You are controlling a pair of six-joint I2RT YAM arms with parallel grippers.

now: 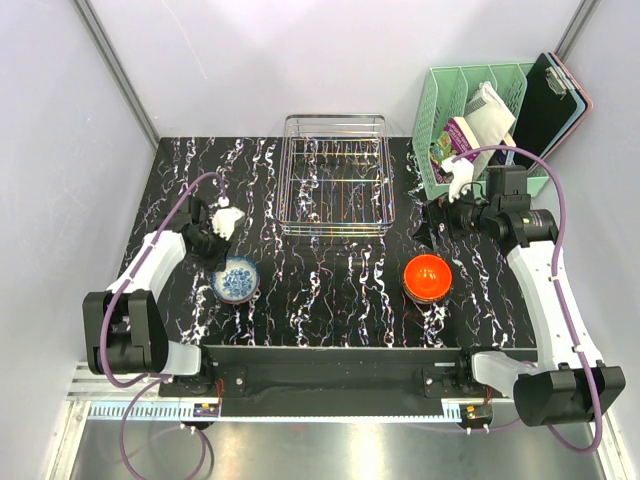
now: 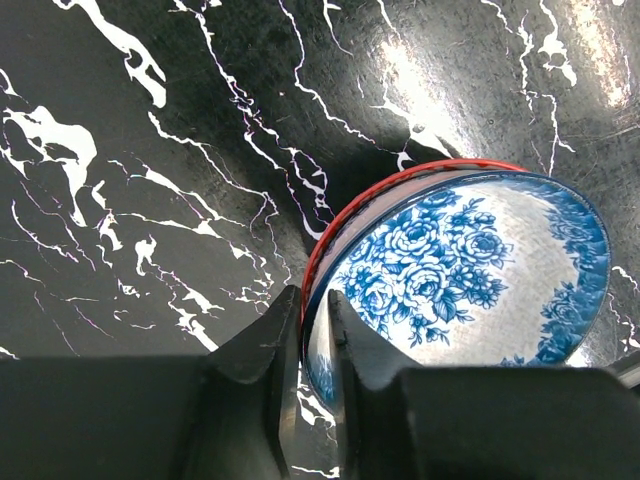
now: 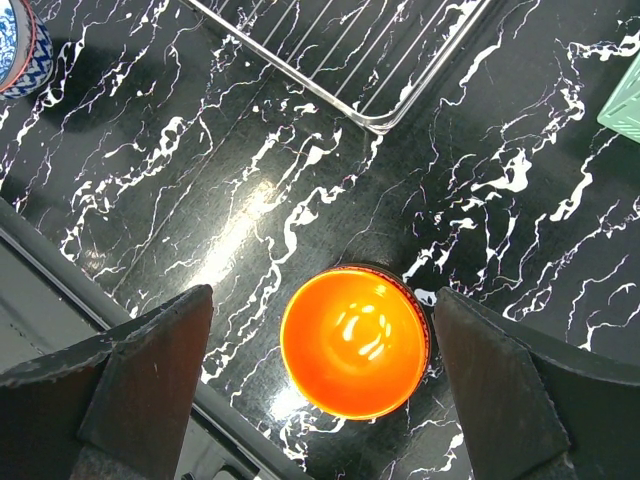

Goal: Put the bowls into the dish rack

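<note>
A blue-and-white bowl (image 1: pixel 237 280) sits on the bench (image 1: pixel 330 290) at the front left, well apart from the dish rack (image 1: pixel 335 231) at the rear centre. The left claw (image 2: pixel 313 300) straddles its rim, fingers (image 2: pixel 270 345) nearly together; whether they pinch it I cannot tell. An orange bowl (image 1: pixel 427 277) stands front right, near the right claw (image 3: pixel 322 292), which is spread wide and holds nothing

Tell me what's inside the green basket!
A purple-and-white packet and a white pouch stick up from the green organiser. Their bottoms are hidden by its walls, and the right arm covers its front corner.
</note>
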